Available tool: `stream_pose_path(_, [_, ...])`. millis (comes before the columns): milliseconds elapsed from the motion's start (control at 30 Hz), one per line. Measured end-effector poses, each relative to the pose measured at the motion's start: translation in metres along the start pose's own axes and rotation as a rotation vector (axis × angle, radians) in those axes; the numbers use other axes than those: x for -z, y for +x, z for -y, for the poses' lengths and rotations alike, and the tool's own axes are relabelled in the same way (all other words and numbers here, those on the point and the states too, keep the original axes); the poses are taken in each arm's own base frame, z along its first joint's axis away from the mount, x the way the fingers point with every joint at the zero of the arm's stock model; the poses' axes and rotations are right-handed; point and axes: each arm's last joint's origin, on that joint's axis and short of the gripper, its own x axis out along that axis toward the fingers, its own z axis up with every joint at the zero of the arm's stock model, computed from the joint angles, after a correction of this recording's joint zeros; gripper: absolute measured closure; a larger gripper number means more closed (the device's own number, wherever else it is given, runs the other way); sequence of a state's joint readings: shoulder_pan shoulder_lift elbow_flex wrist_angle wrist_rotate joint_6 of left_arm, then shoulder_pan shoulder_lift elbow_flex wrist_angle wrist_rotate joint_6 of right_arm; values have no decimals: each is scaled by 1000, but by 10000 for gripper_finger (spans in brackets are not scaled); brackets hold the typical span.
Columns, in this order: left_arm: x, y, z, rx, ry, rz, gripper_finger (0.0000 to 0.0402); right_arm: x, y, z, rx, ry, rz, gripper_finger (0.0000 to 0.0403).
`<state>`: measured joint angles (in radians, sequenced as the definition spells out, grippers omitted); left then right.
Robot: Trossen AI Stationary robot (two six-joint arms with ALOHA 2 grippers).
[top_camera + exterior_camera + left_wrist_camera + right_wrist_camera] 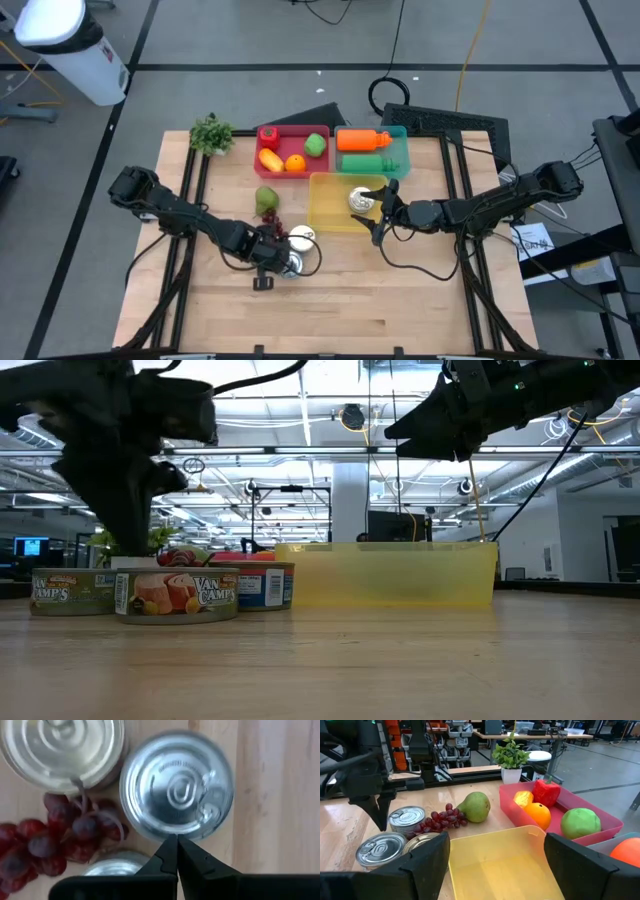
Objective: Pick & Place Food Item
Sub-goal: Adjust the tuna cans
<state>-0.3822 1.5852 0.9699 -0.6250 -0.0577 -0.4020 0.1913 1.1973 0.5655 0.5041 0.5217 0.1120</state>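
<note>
Three tin cans stand close together on the wooden table: one (176, 785) under my left gripper, a second (62, 745) and a third (112, 865) beside a bunch of red grapes (50, 840). My left gripper (176, 842) points steeply down, shut, with its tips at the first can's rim. A green pear (266, 200) lies past the grapes. My right gripper (384, 212) hangs open and level at the right edge of the yellow bin (330, 215), in which another can (362, 201) lies. My left gripper has its shut fingertips (170, 845) at the edge of the can's lid (172, 831), coming from above. Nothing shows between the fingers. I cannot tell whether the tips touch the can.
A red bin (292, 133) at the back holds a green apple, an orange and other fruit. A teal bin (398, 160) beside it holds an orange and a green bottle. A small potted plant (211, 133) stands at the far left corner. Bare wood lies along the near edge.
</note>
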Motion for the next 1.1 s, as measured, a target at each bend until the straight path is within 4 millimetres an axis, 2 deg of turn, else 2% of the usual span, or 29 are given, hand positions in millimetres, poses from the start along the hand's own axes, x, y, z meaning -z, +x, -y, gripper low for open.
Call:
stream_pose_path(133, [8, 6, -1, -52, -13, 9, 391, 0, 0, 0, 0, 0, 0, 94])
stream_pose_path(433, [8, 13, 0, -15, -26, 74, 392, 0, 0, 0, 0, 0, 0, 94])
stream_pose_path(733, [-6, 12, 3, -31, -14, 235, 389, 0, 0, 0, 0, 0, 0, 94])
stream_pose_path(967, [-6, 10, 8, 48, 8, 208, 397, 0, 0, 0, 0, 0, 0, 94])
stream_pose_path(1100, [2, 23, 10, 44, -7, 157, 398, 0, 0, 0, 0, 0, 0, 94])
